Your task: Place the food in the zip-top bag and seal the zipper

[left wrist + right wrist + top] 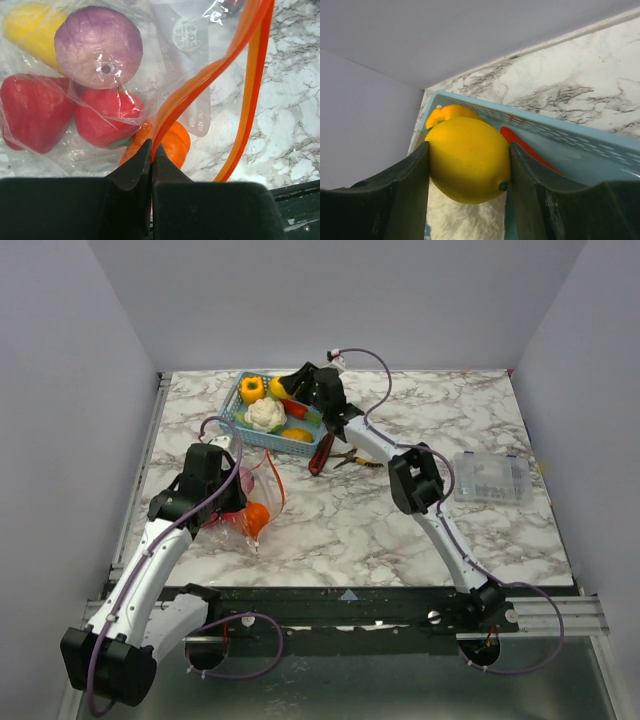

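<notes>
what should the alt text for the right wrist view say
The right gripper clamps a yellow lemon between its two dark fingers, filling the lower frame. Behind it are the blue basket, a yellow pepper and a red piece of food, with marble table and grey wall beyond.

My left arm point(160, 540) rises from its base at seven o'clock and bends toward one o'clock, wrist tipped downward. My left gripper point(151, 150) has its jaws pressed together, pinching the zipper point(200, 85). My right arm point(430, 510) stretches from its base at five o'clock far out toward eleven, elbow raised over mid-table. My right gripper point(469, 165) clamps a yellow lemon point(465, 145), with both fingers touching it.
</notes>
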You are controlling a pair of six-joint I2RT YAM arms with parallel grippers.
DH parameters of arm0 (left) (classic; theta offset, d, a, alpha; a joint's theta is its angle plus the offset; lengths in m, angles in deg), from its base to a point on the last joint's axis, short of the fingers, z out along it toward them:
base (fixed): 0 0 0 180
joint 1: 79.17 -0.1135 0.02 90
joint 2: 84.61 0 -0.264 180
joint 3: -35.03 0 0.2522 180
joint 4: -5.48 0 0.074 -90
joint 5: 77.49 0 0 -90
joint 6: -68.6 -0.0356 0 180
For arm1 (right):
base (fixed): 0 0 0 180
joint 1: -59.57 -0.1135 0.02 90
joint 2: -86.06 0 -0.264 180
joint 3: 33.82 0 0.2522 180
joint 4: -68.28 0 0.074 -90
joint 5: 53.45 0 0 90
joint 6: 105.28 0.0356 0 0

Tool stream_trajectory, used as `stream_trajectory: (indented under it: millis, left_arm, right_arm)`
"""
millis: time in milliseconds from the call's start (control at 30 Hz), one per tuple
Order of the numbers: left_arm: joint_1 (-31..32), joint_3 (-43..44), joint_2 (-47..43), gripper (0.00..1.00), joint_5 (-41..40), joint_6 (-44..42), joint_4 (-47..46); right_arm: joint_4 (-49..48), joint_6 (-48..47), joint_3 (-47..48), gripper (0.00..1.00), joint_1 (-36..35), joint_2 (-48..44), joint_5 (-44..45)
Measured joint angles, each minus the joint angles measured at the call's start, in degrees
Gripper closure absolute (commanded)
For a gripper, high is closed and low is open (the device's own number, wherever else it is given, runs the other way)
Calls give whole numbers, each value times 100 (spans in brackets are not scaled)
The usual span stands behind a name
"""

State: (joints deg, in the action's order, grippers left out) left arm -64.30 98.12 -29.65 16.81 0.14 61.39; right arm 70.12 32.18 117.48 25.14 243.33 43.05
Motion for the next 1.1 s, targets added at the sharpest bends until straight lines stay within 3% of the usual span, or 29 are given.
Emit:
stream_trajectory:
  millis: [133,467,733,933,1100]
  left_arm:
    - [0,-160,-334,100,-24,-111,-138]
    - [-31,-234,-487,100,79,-356,-341]
    - [-118,-256,-546,100,201,-442,-356]
    - [-142,-256,-549,100,173,-437,-348]
    - [-166,-271,-627,100,175,-437,-350]
  right_arm:
    - [107,-214,-739,100,-2,-881,-129]
    - [-140,-791,-3897,100,-94,-3840,-326]
    - [-326,-1025,-6391,100,-750,-5648,-483]
    - [-339,-1145,-7420,100,-1364,-6747,-592]
    - [-304,-1397,-7573,100,-1628,-7383,-590]
